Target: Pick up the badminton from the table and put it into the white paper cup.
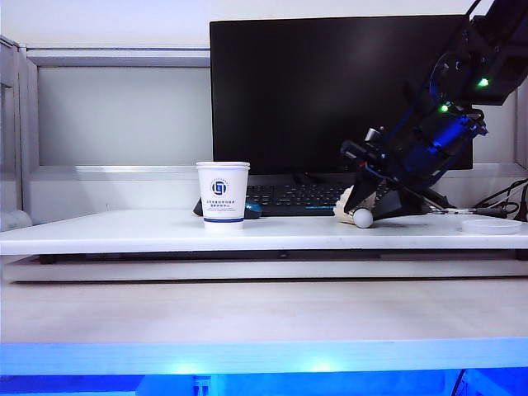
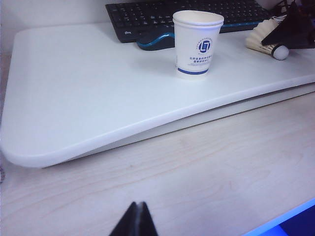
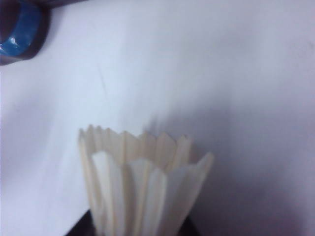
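You have the right gripper (image 1: 369, 206) down at the table (image 1: 124, 231) in the right half of the exterior frame, its dark jaws around the shuttlecock (image 1: 356, 210), whose cork tip rests on the board pointing toward the camera; whether the jaws are actually pressing the feathers, you cannot tell. In the right wrist view the feather skirt (image 3: 142, 187) fills the lower middle. The cup (image 1: 223, 194) stands upright left of centre, well apart from the shuttlecock. Your left gripper (image 2: 135, 221) shows at the bottom edge of its own view, fingers together, over the wood-grain surface (image 2: 221, 167).
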Robot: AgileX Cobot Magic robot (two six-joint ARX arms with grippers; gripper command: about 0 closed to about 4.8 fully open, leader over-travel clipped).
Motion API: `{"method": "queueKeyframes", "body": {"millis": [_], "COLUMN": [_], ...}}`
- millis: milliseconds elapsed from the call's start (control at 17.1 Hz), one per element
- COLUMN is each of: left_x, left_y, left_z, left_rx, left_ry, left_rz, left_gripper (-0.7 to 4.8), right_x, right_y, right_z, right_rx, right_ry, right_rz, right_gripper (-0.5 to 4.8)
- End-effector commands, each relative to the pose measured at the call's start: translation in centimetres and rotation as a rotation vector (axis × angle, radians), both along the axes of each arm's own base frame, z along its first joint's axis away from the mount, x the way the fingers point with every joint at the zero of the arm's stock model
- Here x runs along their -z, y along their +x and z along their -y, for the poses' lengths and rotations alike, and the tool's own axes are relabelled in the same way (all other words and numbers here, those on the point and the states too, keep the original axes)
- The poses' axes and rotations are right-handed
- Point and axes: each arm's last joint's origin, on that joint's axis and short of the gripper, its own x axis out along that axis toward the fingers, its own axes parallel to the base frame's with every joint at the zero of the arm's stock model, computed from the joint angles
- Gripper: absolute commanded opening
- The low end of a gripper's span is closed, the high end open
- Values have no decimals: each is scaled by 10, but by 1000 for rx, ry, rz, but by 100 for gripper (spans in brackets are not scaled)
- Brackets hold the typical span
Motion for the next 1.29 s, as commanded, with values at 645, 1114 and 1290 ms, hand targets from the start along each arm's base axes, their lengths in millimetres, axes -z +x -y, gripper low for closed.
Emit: {"method": "queueKeyframes", "body": {"millis": [645, 1114, 1290], "left_x": [2, 2, 2], "left_y": [0, 0, 0], "left_z": [0, 0, 0], "left_rx": [8, 1, 1], "left_ry": [-4, -3, -3], "left_rz": [-24, -23, -23], "left_gripper": [-5, -5, -5], "right_x": [-5, -37, -61], "right_y": [3, 2, -4], "right_z": [-3, -7, -17], "right_rx": [-63, -121, -167], "right_ry": [63, 120, 148], "right_rz": [66, 232, 348], "right_gripper": [76, 75, 75]}}
